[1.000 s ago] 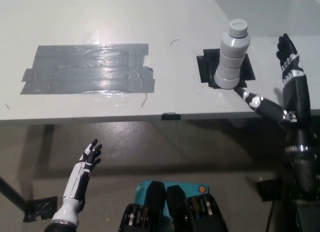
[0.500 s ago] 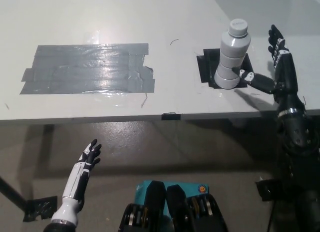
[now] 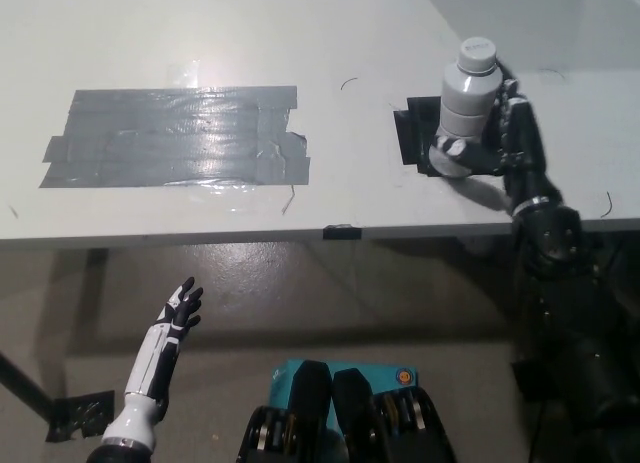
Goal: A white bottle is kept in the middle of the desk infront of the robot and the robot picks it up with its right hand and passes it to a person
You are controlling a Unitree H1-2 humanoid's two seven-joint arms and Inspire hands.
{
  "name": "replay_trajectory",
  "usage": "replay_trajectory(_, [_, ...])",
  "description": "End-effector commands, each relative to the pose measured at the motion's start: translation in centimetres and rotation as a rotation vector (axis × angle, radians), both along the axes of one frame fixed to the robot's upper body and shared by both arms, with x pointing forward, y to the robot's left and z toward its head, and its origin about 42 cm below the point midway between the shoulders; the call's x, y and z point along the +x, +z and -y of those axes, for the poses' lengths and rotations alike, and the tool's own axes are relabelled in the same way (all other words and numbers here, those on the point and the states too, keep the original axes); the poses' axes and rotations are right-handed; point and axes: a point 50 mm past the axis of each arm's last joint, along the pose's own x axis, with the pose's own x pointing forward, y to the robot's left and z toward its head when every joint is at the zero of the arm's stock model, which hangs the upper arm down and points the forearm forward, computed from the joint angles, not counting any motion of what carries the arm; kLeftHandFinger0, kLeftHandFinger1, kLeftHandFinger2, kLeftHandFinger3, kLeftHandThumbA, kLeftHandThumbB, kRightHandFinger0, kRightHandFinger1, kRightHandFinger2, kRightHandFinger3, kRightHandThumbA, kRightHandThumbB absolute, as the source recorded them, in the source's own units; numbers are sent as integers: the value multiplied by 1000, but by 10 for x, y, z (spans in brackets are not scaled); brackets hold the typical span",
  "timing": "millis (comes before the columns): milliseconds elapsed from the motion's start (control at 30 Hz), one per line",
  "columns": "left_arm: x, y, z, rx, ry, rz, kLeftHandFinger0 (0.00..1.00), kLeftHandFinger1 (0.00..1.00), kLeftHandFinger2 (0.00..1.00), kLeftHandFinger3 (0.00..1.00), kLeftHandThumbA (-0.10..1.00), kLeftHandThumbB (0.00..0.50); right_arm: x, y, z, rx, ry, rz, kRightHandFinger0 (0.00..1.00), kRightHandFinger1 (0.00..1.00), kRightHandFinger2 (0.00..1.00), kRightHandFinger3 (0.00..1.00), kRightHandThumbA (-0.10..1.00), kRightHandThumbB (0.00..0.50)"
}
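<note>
The white bottle [image 3: 466,108] stands on a black tape patch [image 3: 418,133], its lower right side masked by the black right hand [image 3: 498,135], still open, its thumb across the front. The far side of the hand cannot be seen, and the bottle covers much of the patch. Print on the bottle's grey cap [image 3: 477,51] is too small to read. The bench [image 3: 330,198] runs off the top, left and right edges. Below its front edge, the white left hand [image 3: 180,308] hangs open, its forearm cut off by the bottom edge.
</note>
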Motion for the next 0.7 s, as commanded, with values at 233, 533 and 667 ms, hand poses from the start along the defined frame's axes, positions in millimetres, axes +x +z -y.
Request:
replay_trajectory(233, [4,16,3,13,-27,78,1000,1000,1000,1000,1000,118,38,12,5,660,15,-229,1000,1000,1000,1000,957,453])
replay_trajectory(533, [15,24,4,-6,-24,104,1000,1000,1000,1000,1000,138,58,48,20,1007,-208,-322,2,11,217,658,-93,292])
replay_trajectory(667, [17,26,3,5,-33,109,1000,1000,1000,1000,1000,128,64,68,16,991,-175,-265,0,2,215,454,-100,215])
